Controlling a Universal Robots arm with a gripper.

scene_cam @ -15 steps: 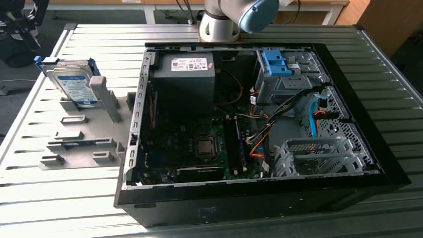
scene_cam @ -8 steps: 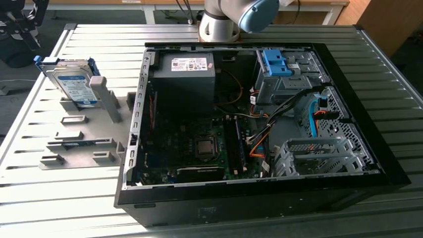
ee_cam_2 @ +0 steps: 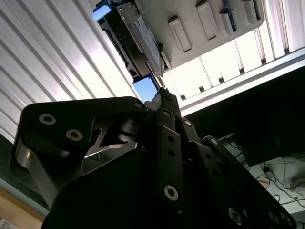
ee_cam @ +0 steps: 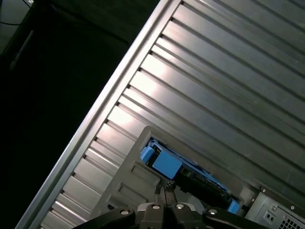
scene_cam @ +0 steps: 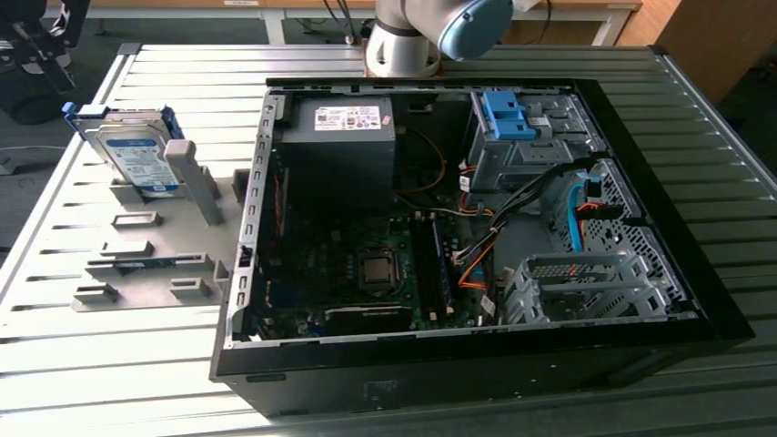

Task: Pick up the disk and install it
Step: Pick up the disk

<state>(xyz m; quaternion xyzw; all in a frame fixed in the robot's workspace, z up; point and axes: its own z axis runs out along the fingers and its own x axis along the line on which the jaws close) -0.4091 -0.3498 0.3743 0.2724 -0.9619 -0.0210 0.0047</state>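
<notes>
The disk (scene_cam: 127, 150) is a silver hard drive with a white and light-blue label and a blue carrier frame. It stands on edge in a grey holder (scene_cam: 192, 177) on the table, at the exterior view's left, outside the case. My gripper (scene_cam: 49, 66) hangs dark above the table's far left corner, up and away from the disk and apart from it. In both wrist views the disk (ee_cam_2: 136, 40) (ee_cam: 167, 164) lies just beyond the gripper (ee_cam_2: 163, 93) (ee_cam: 164, 187), whose thin fingers are shut together with nothing between them.
The open black computer case (scene_cam: 680, 300) fills the table's middle and right. Inside it are a grey bay with a blue latch bracket (scene_cam: 508, 114), a power supply (scene_cam: 340, 137) and an empty metal cage (scene_cam: 583, 287). A grey fixture plate (scene_cam: 134, 273) with small holders lies beside the case.
</notes>
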